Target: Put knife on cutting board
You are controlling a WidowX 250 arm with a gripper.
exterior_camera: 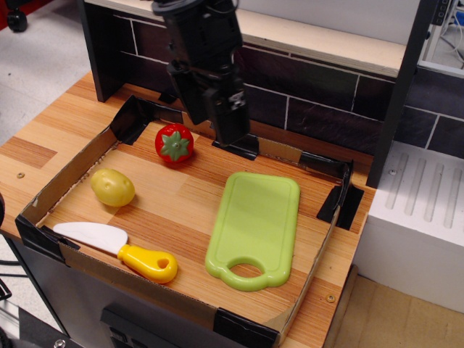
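1. We see a shallow cardboard tray (pixel 76 165) with black-taped corners sitting on a wooden tabletop (pixel 43 134), in front of a dark tiled back wall (pixel 326 101).
2. The toy plastic knife with a broad white blade and a rounded yellow handle (pixel 119 249) lies flat near the tray's front-left edge, its blade pointing left and its handle, with a hole near the end, pointing right.
3. The light green plastic rectangular cutting board with rounded corners (pixel 255 226) lies flat in the right half of the tray, its oval handle hole toward the front; nothing rests on it.
4. We find the knife and the board apart, with bare wood between the handle end and the board's left rim.
5. A round yellow toy potato (pixel 112 187) sits behind the knife, and a red toy tomato with a green top (pixel 174 143) sits farther back, near the rear wall of the tray.
6. The black robot gripper (pixel 217 116) hangs above the tray's rear, just right of the tomato, turned so that we see it side-on; its fingers overlap, so we cannot tell how far the jaws are spread, and nothing shows between them.
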